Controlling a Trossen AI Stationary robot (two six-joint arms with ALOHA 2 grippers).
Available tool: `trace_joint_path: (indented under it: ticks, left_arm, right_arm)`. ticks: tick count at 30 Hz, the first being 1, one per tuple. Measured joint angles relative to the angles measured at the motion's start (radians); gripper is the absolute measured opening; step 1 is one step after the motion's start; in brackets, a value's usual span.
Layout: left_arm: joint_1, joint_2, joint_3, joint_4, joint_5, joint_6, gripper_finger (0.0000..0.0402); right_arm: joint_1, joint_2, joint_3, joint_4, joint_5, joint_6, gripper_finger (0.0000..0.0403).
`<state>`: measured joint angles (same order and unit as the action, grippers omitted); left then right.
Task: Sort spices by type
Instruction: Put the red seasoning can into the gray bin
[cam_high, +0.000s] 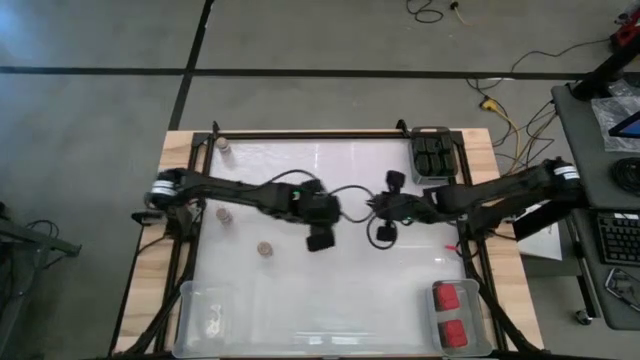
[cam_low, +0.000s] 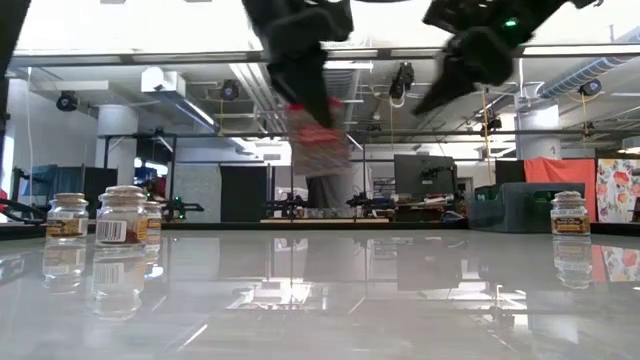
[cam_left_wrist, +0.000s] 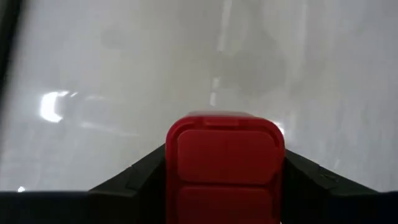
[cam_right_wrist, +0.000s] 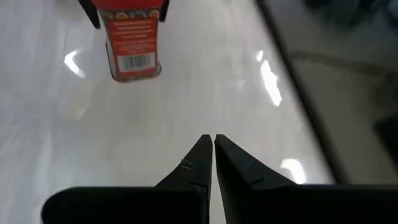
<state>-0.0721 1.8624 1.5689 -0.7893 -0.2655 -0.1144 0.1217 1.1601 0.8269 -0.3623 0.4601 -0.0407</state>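
The red-topped jar (cam_left_wrist: 224, 163) hangs above the middle of the table (cam_high: 330, 280), clamped between the jaws of the left gripper (cam_high: 319, 238). I think it should go low and level to the bin with red jars (cam_high: 457, 313) at the near right corner, then released upright. The right gripper (cam_right_wrist: 211, 155) moves beside it, jaws together.

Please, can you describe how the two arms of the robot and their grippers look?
Both arms are dark, almost black, built of slim jointed segments. Each has a white band near its shoulder, and loose black cables loop beside the wrists. The left gripper ends in blocky black fingers. The right gripper has two thin black fingers that taper to sharp tips. A small green light glows on one wrist in the low view.
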Motion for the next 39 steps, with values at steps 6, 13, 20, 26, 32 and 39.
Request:
trace_joint_path:
  ticks: [6,13,20,26,32,39]
  left_arm:
    - [0.04,0.208,0.208,0.007,0.138,0.163,0.0207]
    - [0.046,0.393,0.443,-0.106,0.161,0.203,0.0207]
    - [0.034,0.488,0.549,-0.155,0.231,0.224,0.0208]
    - [0.033,0.491,0.55,-0.159,0.268,0.219,0.021]
    - [0.031,0.49,0.548,-0.157,0.275,0.208,0.0236]
    - [0.009,0.456,0.549,-0.234,0.274,0.235,0.0255]
  right_arm:
    - [0.068,-0.089,-0.002,-0.215,-0.127,0.225,0.0013]
    - [0.169,-0.094,-0.002,-0.319,-0.167,0.361,0.0013]
    - [0.191,-0.042,-0.002,-0.436,-0.306,0.467,0.0013]
    - [0.191,0.016,-0.002,-0.44,-0.313,0.442,0.0016]
    - [0.191,0.042,-0.001,-0.414,-0.304,0.432,0.0074]
    - [0.191,0.026,0.007,-0.415,-0.303,0.418,0.0172]
